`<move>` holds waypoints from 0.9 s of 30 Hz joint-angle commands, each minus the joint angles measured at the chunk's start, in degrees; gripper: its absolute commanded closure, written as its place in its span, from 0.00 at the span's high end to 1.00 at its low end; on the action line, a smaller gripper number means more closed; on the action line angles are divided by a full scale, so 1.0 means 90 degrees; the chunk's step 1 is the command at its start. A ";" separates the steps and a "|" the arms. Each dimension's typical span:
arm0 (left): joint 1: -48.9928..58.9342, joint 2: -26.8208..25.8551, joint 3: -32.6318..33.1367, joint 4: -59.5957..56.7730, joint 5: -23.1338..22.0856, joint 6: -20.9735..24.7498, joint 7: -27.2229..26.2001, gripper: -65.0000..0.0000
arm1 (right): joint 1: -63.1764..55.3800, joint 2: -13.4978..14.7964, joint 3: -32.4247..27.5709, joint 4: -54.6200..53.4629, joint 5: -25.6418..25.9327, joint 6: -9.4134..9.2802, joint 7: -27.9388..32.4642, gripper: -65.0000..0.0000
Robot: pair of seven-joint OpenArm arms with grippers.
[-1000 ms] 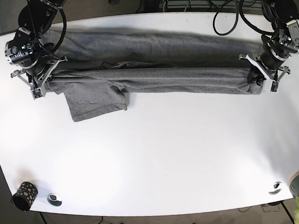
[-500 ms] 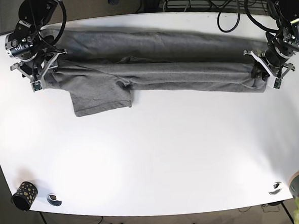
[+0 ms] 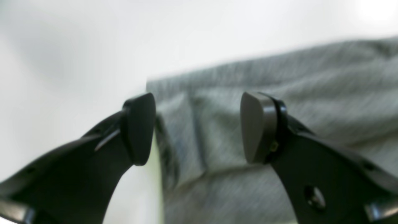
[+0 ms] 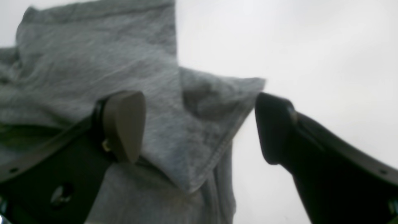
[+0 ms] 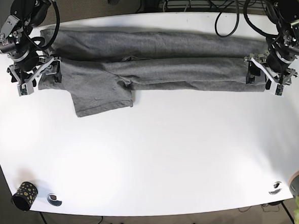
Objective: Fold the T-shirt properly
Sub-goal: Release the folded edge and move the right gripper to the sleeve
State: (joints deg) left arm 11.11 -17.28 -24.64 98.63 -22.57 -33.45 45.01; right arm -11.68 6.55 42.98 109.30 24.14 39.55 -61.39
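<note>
Currently spread lengthwise across the 12 o'clock half of the white worktop [image 5: 157,157]: grey cotton T-shirt [image 5: 152,66], folded into a long band, one sleeve flap hanging out toward 6 o'clock near the 9 o'clock end.

Hand state:
- Left hand [image 3: 197,127]: fingers well apart, nothing gripped. Placed at the 3 o'clock end of the band in the base view [image 5: 264,75].
- Right hand [image 4: 199,127]: fingers well apart, nothing gripped. Placed at the 9 o'clock end in the base view [image 5: 34,77].

Cloth relative to each hand:
- Left wrist view: hemmed end of the band lying between the open fingers, its edge running just beside the 9 o'clock finger [image 3: 140,129]. Contact with the pads not determinable; view blurred.
- Right wrist view: folded corner of cloth [image 4: 214,102] lying between the fingers, nearer the 3 o'clock finger [image 4: 124,124], its tip pointing toward 3 o'clock.

Risks from this state:
- Closing on one layer only: probable separation of the fold, upper layer peeling away on lift.
- Closing with the edge at a finger rim instead of between the pads: probable slip under tension.
- Uneven pull between the two ends: probable skew or sag along the band.
- Loose sleeve flap: likely to trail and crease unless tucked.
</note>
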 commanded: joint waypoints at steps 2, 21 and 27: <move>-0.0204 0.0059 0.0028 0.0064 -0.0066 0.0000 -0.0103 0.62 | 0.0365 0.0166 -0.0473 -0.0232 0.0097 0.0050 0.0105 0.81; -0.0058 0.0030 0.0252 -0.0981 -0.0076 -0.0029 -0.0103 0.62 | 0.2768 0.0264 -0.0903 -0.3387 -0.1329 0.0050 0.0154 0.81; -0.0029 0.0020 0.0252 -0.0952 -0.0076 -0.0029 -0.0113 0.62 | 0.2954 0.0254 -0.1049 -0.4061 -0.1281 0.0050 0.0222 0.81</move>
State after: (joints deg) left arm 11.42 -16.32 -22.13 88.97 -22.33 -33.50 45.10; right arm 13.21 8.14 34.20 73.63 11.64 39.70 -59.59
